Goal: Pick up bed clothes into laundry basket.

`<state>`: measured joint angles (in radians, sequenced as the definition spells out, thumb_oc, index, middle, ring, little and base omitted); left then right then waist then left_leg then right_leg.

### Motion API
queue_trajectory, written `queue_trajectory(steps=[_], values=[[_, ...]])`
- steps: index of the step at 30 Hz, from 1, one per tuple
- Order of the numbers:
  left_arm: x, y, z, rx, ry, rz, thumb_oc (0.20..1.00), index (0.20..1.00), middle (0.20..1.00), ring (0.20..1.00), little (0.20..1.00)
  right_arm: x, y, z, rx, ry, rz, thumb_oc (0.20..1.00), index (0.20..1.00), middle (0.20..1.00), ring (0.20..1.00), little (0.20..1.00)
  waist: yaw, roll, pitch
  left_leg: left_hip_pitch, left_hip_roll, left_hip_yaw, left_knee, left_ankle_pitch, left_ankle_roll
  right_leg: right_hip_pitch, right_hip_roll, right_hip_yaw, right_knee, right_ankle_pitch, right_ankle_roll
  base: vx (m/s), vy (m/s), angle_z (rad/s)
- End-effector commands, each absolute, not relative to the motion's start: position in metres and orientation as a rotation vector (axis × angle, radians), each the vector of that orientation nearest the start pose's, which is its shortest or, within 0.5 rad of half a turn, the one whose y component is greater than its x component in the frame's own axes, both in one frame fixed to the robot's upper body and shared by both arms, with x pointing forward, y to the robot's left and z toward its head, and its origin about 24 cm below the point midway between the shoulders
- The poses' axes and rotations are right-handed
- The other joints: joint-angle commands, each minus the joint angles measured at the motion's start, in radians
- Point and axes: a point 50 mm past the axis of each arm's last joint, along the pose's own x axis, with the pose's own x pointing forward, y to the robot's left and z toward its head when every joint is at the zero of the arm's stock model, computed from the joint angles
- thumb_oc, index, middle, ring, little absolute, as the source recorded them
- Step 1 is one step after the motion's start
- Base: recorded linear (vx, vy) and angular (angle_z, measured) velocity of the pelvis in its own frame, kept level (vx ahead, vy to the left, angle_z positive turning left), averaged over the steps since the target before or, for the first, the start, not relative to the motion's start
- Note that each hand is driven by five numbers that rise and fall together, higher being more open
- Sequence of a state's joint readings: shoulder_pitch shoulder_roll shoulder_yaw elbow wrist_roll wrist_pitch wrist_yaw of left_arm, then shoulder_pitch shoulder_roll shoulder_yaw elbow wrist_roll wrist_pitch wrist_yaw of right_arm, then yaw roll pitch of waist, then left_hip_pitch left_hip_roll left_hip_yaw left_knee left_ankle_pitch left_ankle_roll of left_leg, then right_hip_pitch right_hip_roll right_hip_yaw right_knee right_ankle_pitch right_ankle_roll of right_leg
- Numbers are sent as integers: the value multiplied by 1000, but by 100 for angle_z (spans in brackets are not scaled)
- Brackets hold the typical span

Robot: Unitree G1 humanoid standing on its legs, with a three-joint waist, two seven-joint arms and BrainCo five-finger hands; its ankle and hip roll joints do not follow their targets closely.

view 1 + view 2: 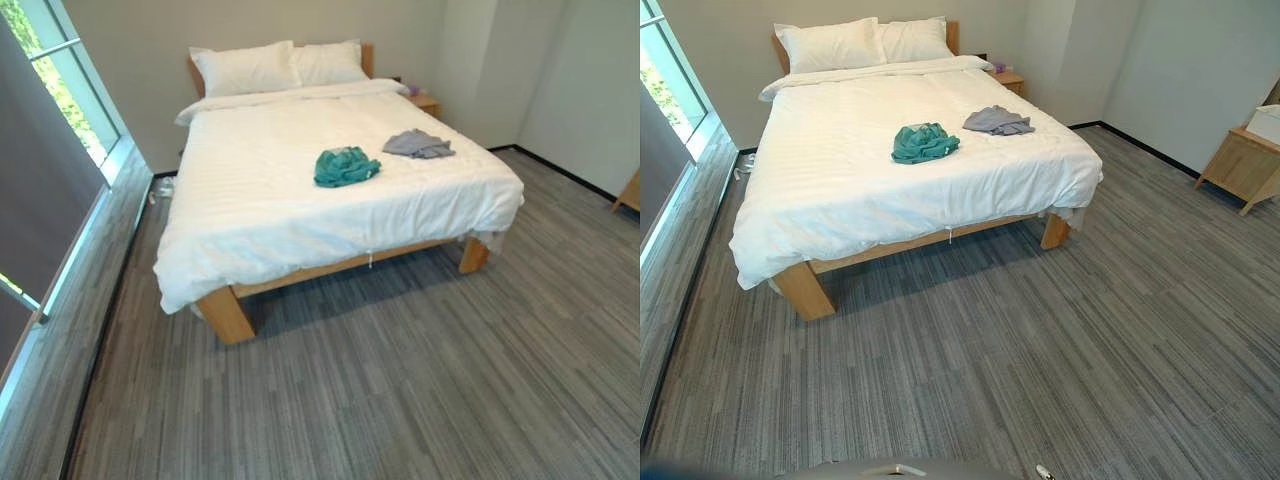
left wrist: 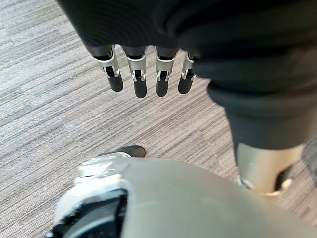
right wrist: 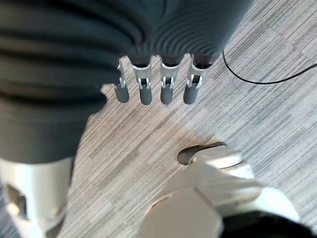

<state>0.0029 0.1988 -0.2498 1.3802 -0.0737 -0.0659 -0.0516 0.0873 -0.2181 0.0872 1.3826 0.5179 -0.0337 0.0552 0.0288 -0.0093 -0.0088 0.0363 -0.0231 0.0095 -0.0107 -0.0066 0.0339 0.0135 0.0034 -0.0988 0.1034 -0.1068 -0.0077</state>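
**Two garments on the bed, both hands empty**

While both hands hang over bare floor, the clothes to be collected lie on the bed (image 1: 250, 200) across the room. A crumpled teal garment (image 1: 346, 166) rests on the white duvet (image 1: 840, 170), roughly in the middle of the mattress and a little toward the foot. Near it, closer to the far side edge of the bed and slightly nearer the headboard, lies a flatter grey garment (image 1: 418, 145); the two pieces are apart, not touching. Two white pillows (image 1: 280, 66) sit side by side against the wooden headboard, and the duvet drapes over the sides of the light wooden bed frame (image 1: 805, 290).

A small wooden nightstand (image 1: 425, 102) stands beside the head of the bed in the corner. On the robot's right, another wooden cabinet (image 1: 1243, 165) stands against the wall with a white object on top. A large window (image 1: 60, 90) runs along the wall on the robot's left. Grey striped carpet (image 1: 1040, 340) covers the floor between the robot and the bed.

The left hand (image 2: 138, 74) shows its fingers straight and relaxed, pointing down over the carpet and holding nothing. The right hand (image 3: 156, 84) looks the same: fingers extended in a row, released, with nothing in them.
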Motion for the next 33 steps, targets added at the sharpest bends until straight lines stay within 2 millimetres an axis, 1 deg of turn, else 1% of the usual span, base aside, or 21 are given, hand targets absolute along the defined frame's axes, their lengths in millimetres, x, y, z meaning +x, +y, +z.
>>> queue_trajectory(steps=[1,4,6,7,8,9,10,11,12,13,14,15,16,18,19,21,24,25,26,30,33], values=[[72,201,-173,227,1313,-122,1000,1000,1000,1000,1000,29,-245,-169,175,1343,-403,1000,1000,1000,1000,1000,-13,-23,27,45,27,-49,-77,35,-47,66,-81,-7,-140,140,116,0,0,0],[77,204,-171,253,1292,-118,1000,1000,1000,1000,1000,26,-247,-169,159,1357,-404,1000,1000,1000,1000,1000,-12,-25,21,47,26,-48,-77,31,-46,70,-82,-8,-145,141,118,0,0,0],[96,212,-166,215,1233,-32,1000,1000,1000,1000,1000,35,-250,-168,166,1334,-422,1000,1000,1000,1000,1000,-4,-28,13,48,24,-55,-77,29,-46,78,-83,-13,-152,140,118,0,0,0],[96,212,-166,215,1232,-32,1000,1000,1000,1000,1000,36,-250,-168,166,1334,-422,1000,1000,1000,1000,1000,-4,-28,14,49,24,-55,-77,29,-46,78,-83,-14,-152,139,118,0,0,0],[116,216,-160,168,1171,20,1000,1000,1000,1000,1000,53,-256,-164,143,1286,-415,1000,1000,1000,1000,1000,-2,-28,9,48,23,-57,-77,29,-47,82,-84,-17,-157,141,120,0,0,0],[116,216,-160,168,1171,20,1000,1000,1000,1000,1000,53,-256,-164,143,1286,-414,1000,1000,1000,1000,1000,-2,-28,11,48,23,-58,-77,29,-47,83,-84,-17,-157,141,120,0,0,0],[122,217,-159,105,1166,56,1000,1000,1000,1000,1000,70,-260,-160,110,1240,-386,1000,1000,1000,1000,1000,-3,-26,8,49,23,-56,-77,29,-48,82,-85,-17,-157,142,121,0,0,0],[145,215,-151,92,1101,47,1000,1000,1000,1000,1000,99,-266,-152,69,1152,-359,1000,1000,1000,1000,1000,-10,-21,5,51,23,-50,-77,28,-49,82,-85,-10,-157,145,122,0,0,0],[162,214,-144,111,1039,31,1000,1000,1000,1000,1000,114,-267,-147,64,1096,-348,1000,1000,1000,1000,1000,-13,-18,6,51,24,-48,-77,28,-49,81,-85,-8,-155,145,122,-22,34,-3],[205,210,-120,202,853,-52,1000,1000,1000,1000,1000,147,-270,-132,62,951,-310,1000,1000,1000,1000,1000,-20,-13,8,50,24,-43,-77,29,-49,74,-85,-2,-149,146,124,-16,20,-4],[205,211,-120,203,854,-52,1000,1000,1000,1000,1000,146,-269,-132,62,952,-310,1000,1000,1000,1000,1000,-19,-13,9,51,25,-43,-77,28,-49,75,-85,-1,-149,146,124,-25,21,-3],[226,207,-102,243,722,-100,1000,1000,1000,1000,1000,162,-270,-120,72,856,-283,1000,1000,1000,1000,1000,-21,-11,12,49,23,-43,-77,31,-49,71,-86,-2,-146,147,126,0,0,0],[237,207,-86,255,628,-124,1000,1000,1000,1000,1000,176,-269,-106,55,760,-240,1000,1000,1000,1000,1000,-20,-10,14,49,23,-44,-77,31,-49,71,-86,-2,-145,147,127,0,0,0],[243,211,-65,240,505,-137,1000,1000,1000,1000,1000,186,-270,-86,4,642,-178,1000,1000,1000,1000,1000,-20,-11,17,48,21,-45,-77,33,-49,72,-90,-5,-144,147,130,0,0,0],[243,211,-65,240,506,-137,1000,1000,1000,1000,1000,185,-270,-87,4,644,-178,1000,1000,1000,1000,1000,-21,-11,16,49,21,-45,-77,32,-49,72,-90,-5,-144,147,131,0,0,0],[246,214,-45,200,397,-136,1000,1000,1000,1000,1000,190,-270,-68,-31,544,-140,1000,1000,1000,1000,1000,-21,-13,21,49,19,-47,-77,32,-47,73,-93,-8,-145,148,134,12,5,2],[242,217,-39,184,364,-124,1000,1000,1000,1000,1000,191,-265,-60,-24,490,-127,1000,1000,1000,1000,1000,-22,-13,22,52,18,-46,-77,29,-46,75,-94,-5,-146,147,135,8,3,-2],[243,219,-31,181,316,-102,1000,1000,1000,1000,1000,195,-262,-49,-45,430,-125,1000,1000,1000,1000,1000,-22,-12,24,53,18,-45,-77,27,-45,76,-95,-3,-148,147,135,45,19,-4],[238,221,-28,144,282,-37,1000,1000,1000,1000,1000,191,-258,-45,-55,384,-148,1000,1000,1000,1000,1000,-21,-11,25,54,18,-45,-77,23,-43,76,-96,-2,-149,144,136,53,21,-4],[231,220,-29,47,261,76,1000,1000,1000,1000,1000,184,-247,-54,45,395,-171,1000,1000,1000,1000,1000,-16,-17,34,53,15,-46,-77,22,-40,78,-98,-3,-152,143,134,9,3,-1],[224,219,-37,5,297,100,1000,1000,1000,1000,1000,185,-240,-55,16,417,-121,1000,1000,1000,1000,1000,-8,-25,48,49,15,-44,-77,21,-38,76,-99,1,-155,144,135,0,0,0]])
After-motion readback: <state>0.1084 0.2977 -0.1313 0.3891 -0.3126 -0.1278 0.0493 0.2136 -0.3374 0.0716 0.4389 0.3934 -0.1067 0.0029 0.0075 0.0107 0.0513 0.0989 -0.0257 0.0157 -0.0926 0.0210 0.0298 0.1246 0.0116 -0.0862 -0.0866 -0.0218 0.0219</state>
